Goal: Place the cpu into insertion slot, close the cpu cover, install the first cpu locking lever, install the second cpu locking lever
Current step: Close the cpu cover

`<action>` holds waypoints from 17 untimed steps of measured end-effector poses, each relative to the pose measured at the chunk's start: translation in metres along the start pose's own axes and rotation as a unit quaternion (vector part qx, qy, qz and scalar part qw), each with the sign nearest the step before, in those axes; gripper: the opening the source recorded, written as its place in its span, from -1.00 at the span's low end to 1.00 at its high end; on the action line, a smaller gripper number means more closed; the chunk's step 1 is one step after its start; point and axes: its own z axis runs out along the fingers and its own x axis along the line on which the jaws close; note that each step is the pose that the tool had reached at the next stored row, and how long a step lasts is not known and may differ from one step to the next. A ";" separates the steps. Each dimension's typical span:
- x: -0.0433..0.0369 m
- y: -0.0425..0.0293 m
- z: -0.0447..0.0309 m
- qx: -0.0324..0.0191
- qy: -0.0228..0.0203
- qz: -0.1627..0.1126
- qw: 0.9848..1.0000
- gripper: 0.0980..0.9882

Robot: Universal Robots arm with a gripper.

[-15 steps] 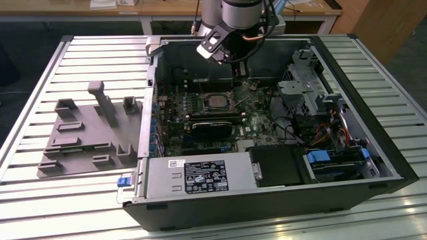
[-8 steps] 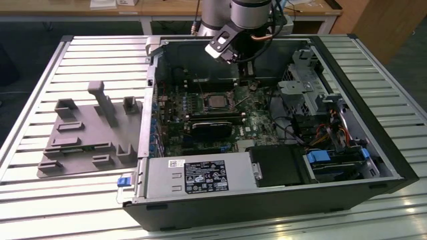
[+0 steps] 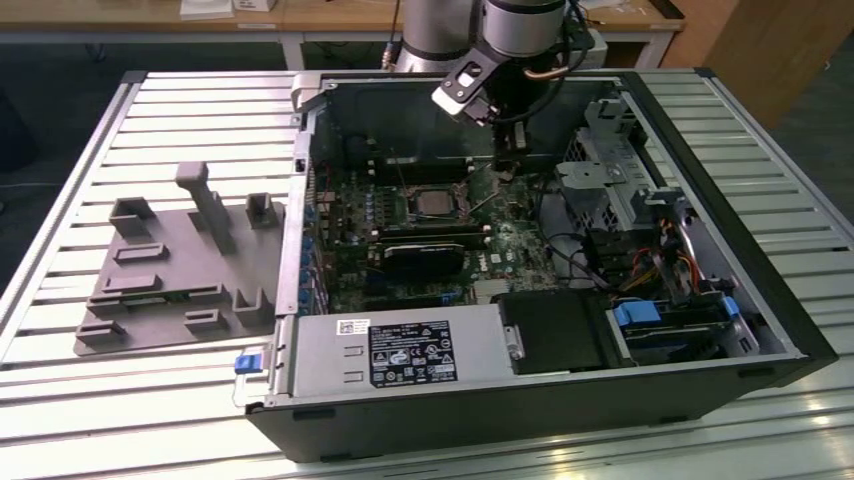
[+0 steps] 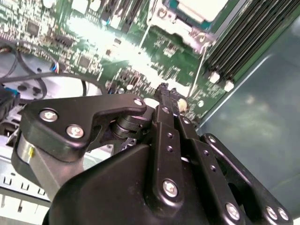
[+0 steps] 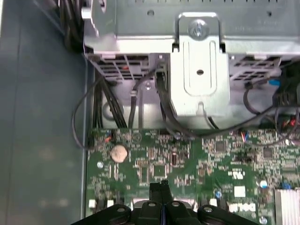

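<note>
Exterior view: an open case [image 3: 534, 415] lies on the slatted bench [image 3: 134, 400], its green board [image 3: 514, 235] facing up. The cpu [image 3: 430, 203] sits flat in the slot [image 3: 407, 200] near the board's middle, toward the far wall of the case. The gripper [image 3: 507, 170] hangs over the board just to the exterior view's right of the slot, pointing down, apart from the cpu and close to the board.

A long black block [image 3: 427, 258] lies on the near side of the slot. The power supply [image 3: 387, 355] fills the near corner on the exterior view's left. A grey tray [image 3: 174, 265] rests on the bench beside the case, at the exterior view's left.

In the second wrist view the gripper [image 4: 165, 90] points at the board, with the cpu [image 4: 201, 7] beyond it and the silvery cover [image 4: 187, 32] framing it. Whether the cover is clamped cannot be told. Memory slots [image 4: 243, 42] run alongside.

In the first wrist view the gripper [image 5: 161, 185] is narrow: its fingers [image 5: 156, 192] meet tip to tip, with nothing seen between them. A round battery [image 5: 118, 153] sits on the board near the case wall, and a metal drive cage [image 5: 199, 70] stands past the board's edge.
</note>
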 end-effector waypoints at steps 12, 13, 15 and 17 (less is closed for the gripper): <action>0.0011 0.0189 0.0118 0.002 0.000 0.000 1.000 -0.99; 0.0011 0.0190 0.0137 0.003 0.000 0.000 1.000 -0.99; 0.0011 0.0192 0.0164 0.005 0.000 0.000 1.000 -0.99; 0.0010 0.0191 0.0169 0.005 0.000 0.000 1.000 -0.99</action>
